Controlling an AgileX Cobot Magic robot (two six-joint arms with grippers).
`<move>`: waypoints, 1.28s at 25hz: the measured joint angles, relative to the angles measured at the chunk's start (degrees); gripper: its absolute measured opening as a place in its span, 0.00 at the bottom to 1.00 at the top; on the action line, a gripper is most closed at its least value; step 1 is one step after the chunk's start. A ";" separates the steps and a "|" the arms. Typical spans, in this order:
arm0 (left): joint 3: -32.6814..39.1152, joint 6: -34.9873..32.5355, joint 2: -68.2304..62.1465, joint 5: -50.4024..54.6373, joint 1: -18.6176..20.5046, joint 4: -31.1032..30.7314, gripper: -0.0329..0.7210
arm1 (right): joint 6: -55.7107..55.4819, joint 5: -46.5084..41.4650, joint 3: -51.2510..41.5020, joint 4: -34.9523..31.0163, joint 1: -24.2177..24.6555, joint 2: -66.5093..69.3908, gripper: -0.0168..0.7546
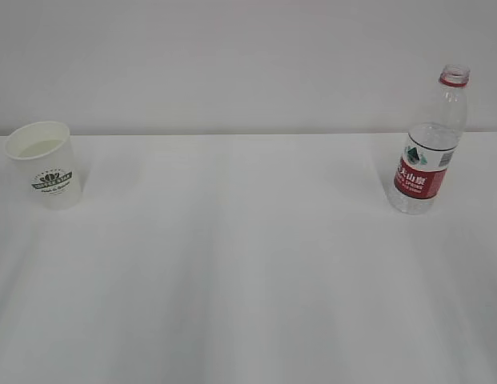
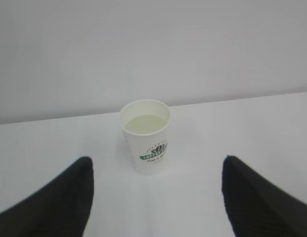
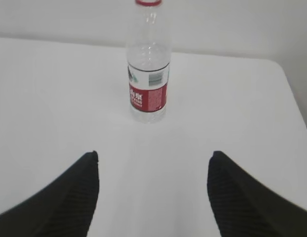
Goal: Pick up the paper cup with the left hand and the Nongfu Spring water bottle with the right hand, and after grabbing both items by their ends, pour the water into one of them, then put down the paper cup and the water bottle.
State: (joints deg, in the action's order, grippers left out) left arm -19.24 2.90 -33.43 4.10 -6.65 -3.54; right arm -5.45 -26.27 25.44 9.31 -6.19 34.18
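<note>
In the exterior view neither arm shows: the paper cup (image 1: 45, 164) stands upright near the worktop's (image 1: 248, 264) far left corner and the Nongfu Spring water bottle (image 1: 429, 144), uncapped, near its far right, well apart, so I judge the approach-to-grasp step is in hand. In the left wrist view the left end effector (image 2: 158, 195) is spread with nothing between its fingers, the white, green-logoed cup ahead; it must advance and close. In the right wrist view the right end effector (image 3: 153, 190), likewise spread and empty, faces the clear, red-labelled bottle and needs the same.
</note>
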 joint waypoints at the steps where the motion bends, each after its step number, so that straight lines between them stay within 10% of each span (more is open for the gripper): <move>1: -0.54 0.00 0.87 1.98 0.00 -0.08 0.83 | 0.00 -0.81 0.36 -0.08 -0.09 0.00 0.69; 32: -11.15 0.00 5.92 50.55 0.00 4.27 0.81 | 0.97 -34.72 5.21 -5.81 -0.09 -13.35 0.69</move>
State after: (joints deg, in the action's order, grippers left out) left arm -30.39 2.90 -27.51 54.64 -6.65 0.73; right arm -4.48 -60.99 30.65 3.50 -6.29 20.83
